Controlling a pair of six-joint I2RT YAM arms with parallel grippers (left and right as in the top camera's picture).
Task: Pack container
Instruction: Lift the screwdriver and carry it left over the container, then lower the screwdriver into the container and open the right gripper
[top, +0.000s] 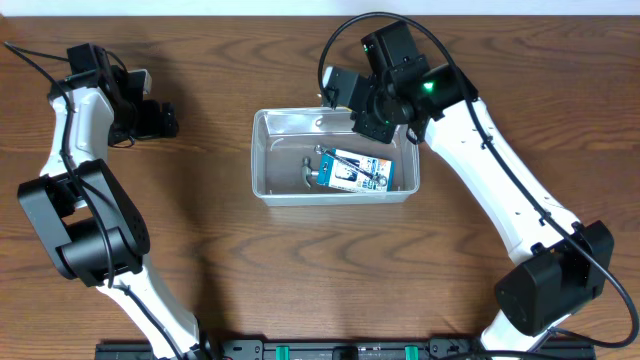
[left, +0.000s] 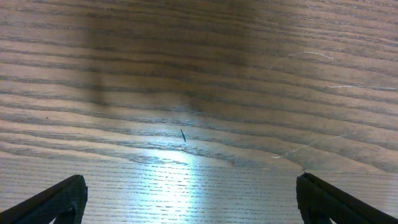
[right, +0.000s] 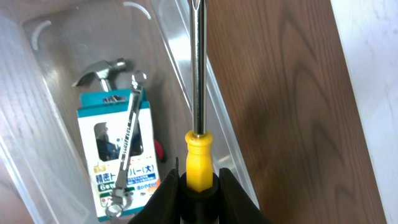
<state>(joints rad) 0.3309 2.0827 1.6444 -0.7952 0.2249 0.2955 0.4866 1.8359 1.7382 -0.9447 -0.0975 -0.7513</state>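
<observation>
**Yellow-handled screwdriver may miss the container**

The right gripper (right: 200, 182) is clamped on the yellow handle of a screwdriver (right: 198, 93). Its steel shaft runs just along one rim of the clear plastic container (top: 258, 155), which stands in the middle of the surface (top: 200, 250). If it is let go here, the shaft may strike the rim and tip outside, or fall on the wrench (right: 127, 134) and the blue-and-white box (right: 99, 165). The left gripper (left: 193, 202) hangs wide, well apart.

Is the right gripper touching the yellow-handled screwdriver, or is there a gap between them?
Touching. In the right wrist view, the jaws of the right gripper press on both sides of the yellow handle of the screwdriver, with no gap visible.
</observation>
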